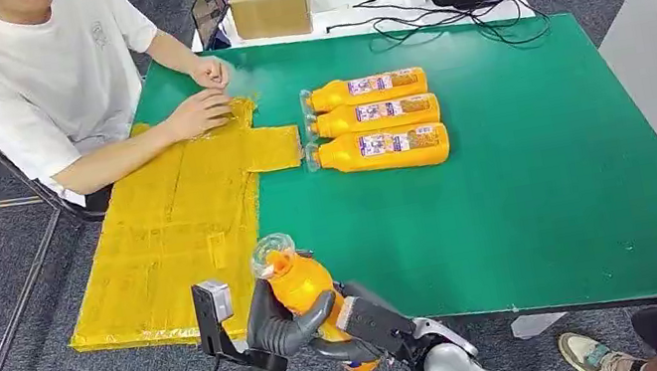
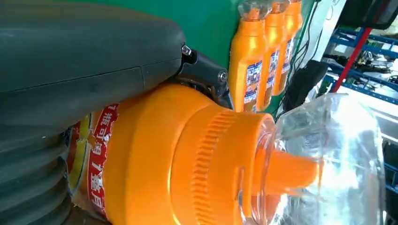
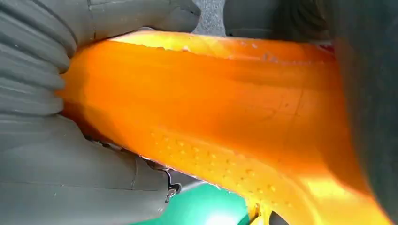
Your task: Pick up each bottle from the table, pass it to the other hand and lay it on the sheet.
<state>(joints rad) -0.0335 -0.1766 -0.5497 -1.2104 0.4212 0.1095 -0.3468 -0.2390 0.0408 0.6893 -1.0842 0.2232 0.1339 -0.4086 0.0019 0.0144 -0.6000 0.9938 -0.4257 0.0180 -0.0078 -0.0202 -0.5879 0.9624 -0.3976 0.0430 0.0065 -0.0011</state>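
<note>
Head view is showing both hands meeting at the table's near edge: the left hand [image 1: 280, 327] is wrapping the shoulder of an orange bottle [image 1: 306, 285] while the right hand [image 1: 360, 326] is clasping its lower body, the clear cap tilting up toward the yellow sheet [image 1: 163, 243]. Farther off, three bottles [image 1: 377, 123] are lying side by side on the green table [image 1: 557, 188], beside the sheet, where a person's hand [image 1: 202, 114] is resting.

Head high, downward; wrists close (share bottle [image 1: 306, 285]).
</note>
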